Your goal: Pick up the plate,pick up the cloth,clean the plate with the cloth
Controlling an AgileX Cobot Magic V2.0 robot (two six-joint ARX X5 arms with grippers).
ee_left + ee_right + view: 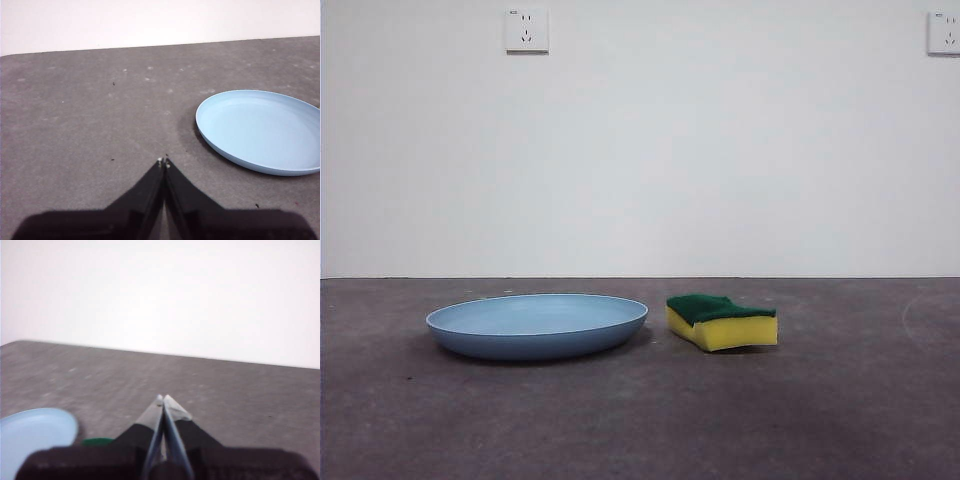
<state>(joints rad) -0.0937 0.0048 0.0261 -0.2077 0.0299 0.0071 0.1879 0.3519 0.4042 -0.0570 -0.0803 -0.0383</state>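
The light-blue plate [537,325] lies flat on the grey surface [640,420], and the sponge [722,321], yellow foam with its green layer up, sits just beside it at the plate's 3 o'clock in the front view, a small gap between them. The left tool [163,162] is clenched and empty above the bare surface, with the plate at about its 2 o'clock. The right tool [163,400] is likewise clenched on nothing.
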